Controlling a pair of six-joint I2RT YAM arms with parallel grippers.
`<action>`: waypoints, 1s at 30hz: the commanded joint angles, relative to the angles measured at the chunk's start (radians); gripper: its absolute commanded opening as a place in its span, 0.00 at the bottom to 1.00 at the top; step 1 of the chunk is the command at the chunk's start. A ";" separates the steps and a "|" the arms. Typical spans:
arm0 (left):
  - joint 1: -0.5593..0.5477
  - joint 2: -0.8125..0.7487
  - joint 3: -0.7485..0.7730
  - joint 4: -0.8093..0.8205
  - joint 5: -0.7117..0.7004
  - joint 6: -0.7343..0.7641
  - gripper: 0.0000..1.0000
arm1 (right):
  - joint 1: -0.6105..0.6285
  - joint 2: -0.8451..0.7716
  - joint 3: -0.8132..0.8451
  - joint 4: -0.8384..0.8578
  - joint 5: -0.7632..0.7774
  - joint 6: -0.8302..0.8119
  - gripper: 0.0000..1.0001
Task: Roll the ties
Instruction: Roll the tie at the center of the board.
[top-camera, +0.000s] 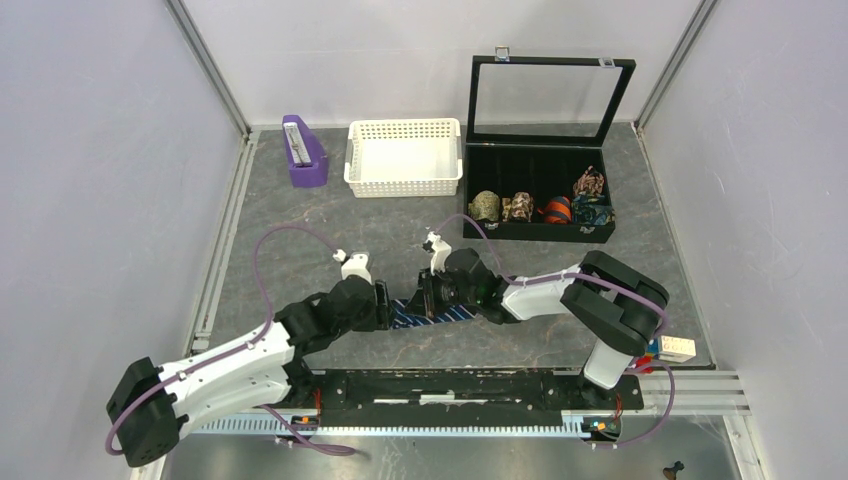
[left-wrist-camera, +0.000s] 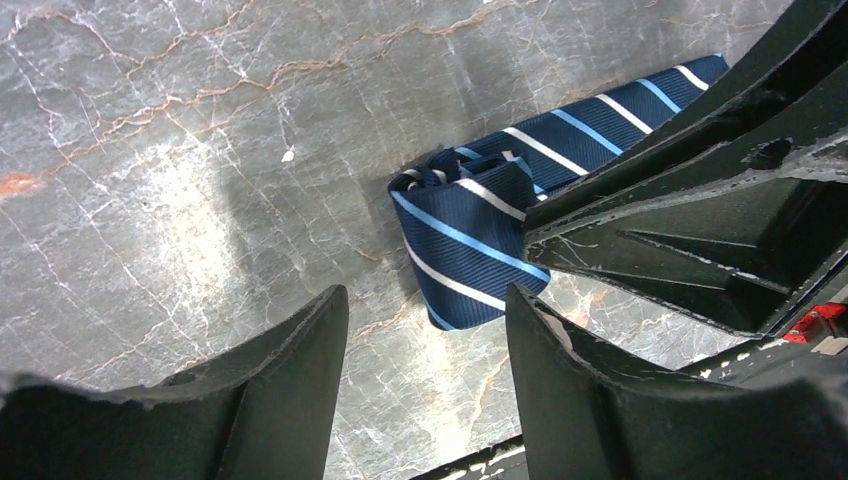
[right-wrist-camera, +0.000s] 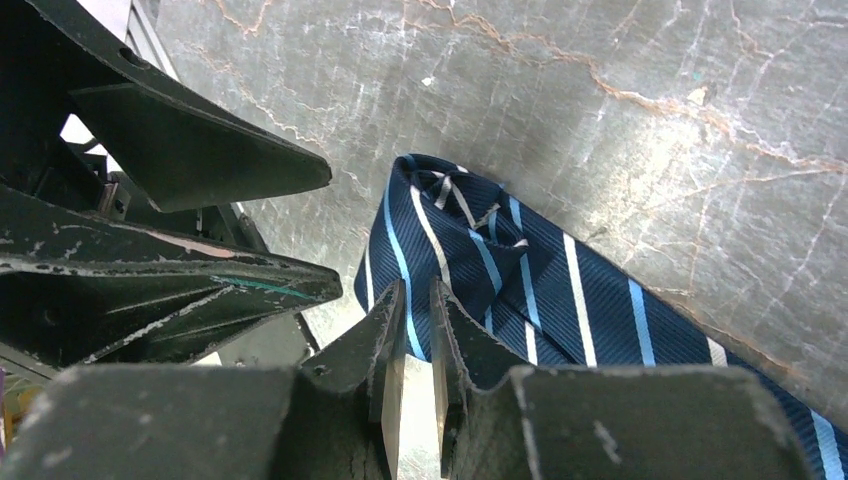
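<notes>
The navy tie (top-camera: 445, 313) with light-blue and white stripes lies on the grey table between my two grippers. Its left end is folded over into a small loose coil (left-wrist-camera: 455, 215), and the strip runs off to the right (right-wrist-camera: 620, 320). My right gripper (right-wrist-camera: 417, 287) has its jaws almost together with only a thin slit between them, and its tips are on the near edge of the folded end. It also shows in the left wrist view (left-wrist-camera: 690, 200) and the top view (top-camera: 428, 293). My left gripper (left-wrist-camera: 428, 295) is open and empty, just left of the fold (top-camera: 385, 305).
At the back right stands an open black box (top-camera: 540, 232) holding olive, brown, orange and dark patterned rolls. A white basket (top-camera: 403, 185) and a purple metronome (top-camera: 303, 152) stand at the back. A metal rail (top-camera: 480, 385) runs along the near edge.
</notes>
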 joint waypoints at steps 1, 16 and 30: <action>-0.002 -0.006 -0.024 0.063 -0.012 -0.053 0.67 | 0.002 0.013 -0.021 0.026 0.025 -0.024 0.20; -0.002 -0.039 -0.128 0.264 0.027 -0.030 0.65 | -0.002 0.027 -0.034 0.033 0.026 -0.027 0.20; 0.024 0.051 -0.236 0.546 0.113 -0.016 0.51 | -0.006 0.032 -0.025 0.024 0.017 -0.033 0.20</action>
